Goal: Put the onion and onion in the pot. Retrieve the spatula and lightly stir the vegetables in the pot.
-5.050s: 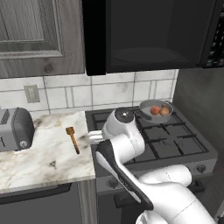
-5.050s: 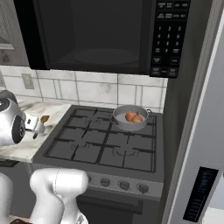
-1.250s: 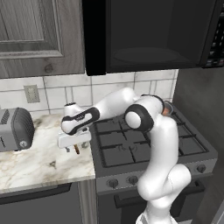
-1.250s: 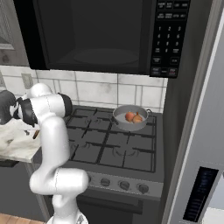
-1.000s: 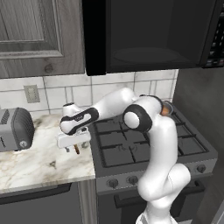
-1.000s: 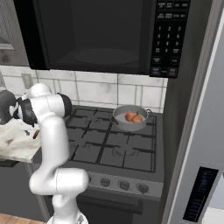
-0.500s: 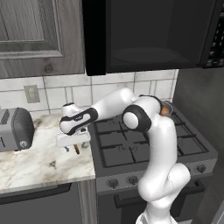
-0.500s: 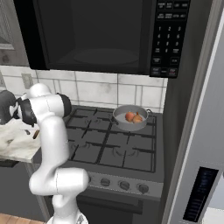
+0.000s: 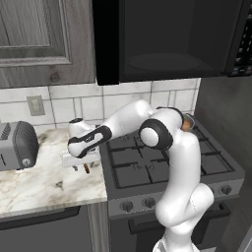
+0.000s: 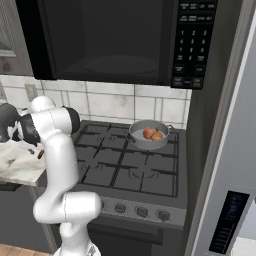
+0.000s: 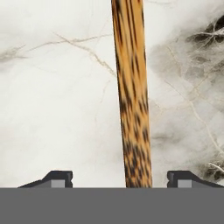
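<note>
Gripper low over the marble counter, jaws apart with the spatula handle running between the fingertips, gaps on both sides, no contact visible. Spatula lies flat on the counter left of the stove. Both onions sit in the pot on the back burner.

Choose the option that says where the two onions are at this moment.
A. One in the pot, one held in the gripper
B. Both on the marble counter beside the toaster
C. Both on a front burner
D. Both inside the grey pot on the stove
D: in the right base view both onions sit inside the pot on a back burner of the stove.
</note>
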